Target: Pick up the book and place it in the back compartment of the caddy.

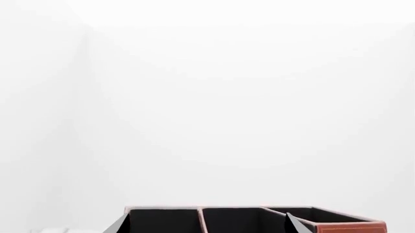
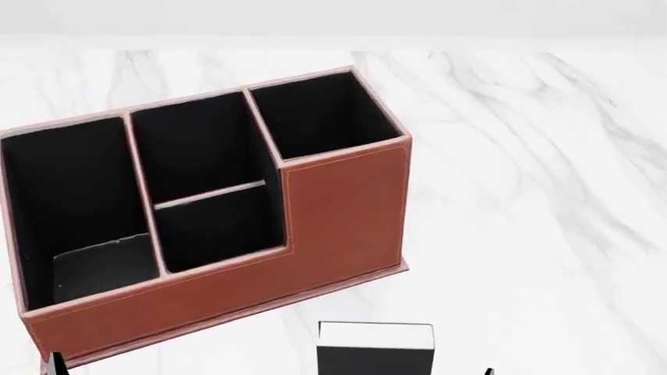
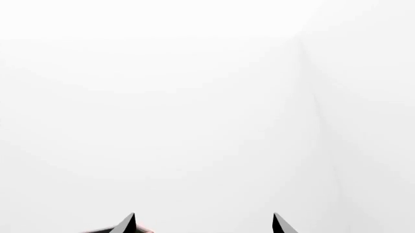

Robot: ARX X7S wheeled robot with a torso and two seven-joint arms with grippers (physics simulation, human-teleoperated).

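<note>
There is one caddy (image 2: 333, 219) and one book (image 2: 376, 348), both on the white marble table (image 2: 521, 195). The caddy is red-brown with a pale pink rim and black inside. It has four cells: one long cell at the left of the head view, one tall square cell at the far right corner, and two small cells in the middle. The back compartment (image 2: 198, 148) is the far one of the two middle cells. Nothing can be seen in it.

The book stands on the table just in front of the caddy's tall side, near it but not touching. Its top is white and its cover is black. The bottom edge of the head view cuts off its lower part.

Only the tips of the fingers show. In the left wrist view, two dark tips of the left fingers (image 1: 120, 227) are apart, with the caddy's top just past them. In the right wrist view, two dark tips of the right fingers (image 3: 128, 224) are apart too, with nothing between them.

Only the head view shows the book. The left wrist view shows the caddy's rim and three of its black cells. The right wrist view shows mostly blank white.
</note>
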